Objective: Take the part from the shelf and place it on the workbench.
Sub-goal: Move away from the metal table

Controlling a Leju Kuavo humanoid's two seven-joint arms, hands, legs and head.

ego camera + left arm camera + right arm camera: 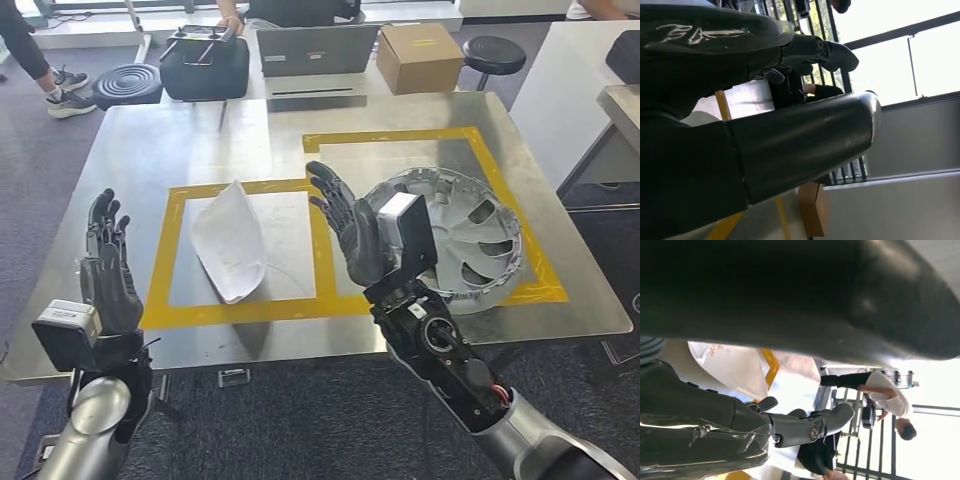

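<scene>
the silver wheel cover point(464, 225) lay flat on the metal workbench point(151, 140), inside the right-hand rectangle of yellow tape point(483, 160) — which reads as the marked spot for the part, so the placing looked done. it rested with its left edge hidden behind the right arm's hand and wrist camera.

the right hand point(347, 225) hovered just beside the cover, over the tape strip between the two rectangles, its fingers spread and holding nothing. that fits a hand that had let go and stood clear of the part, though this is only a judgement. in the right wrist view the hand point(753, 430) showed dark fingers stretched out with no object among them.

the left hand point(106, 265) stood upright near the workbench's left front corner, fingers apart and empty, well away from the cover; it seemed kept out of the way, not needed for the job. the left wrist view showed the same hand point(764, 135) with its fingers extended.

a smooth, curved white panel point(230, 240) sat in the left taped rectangle, apart from both hands. at the far side of the bench stood a cardboard box point(419, 55) and a black case point(204, 65), with a person's arm beyond them.
</scene>
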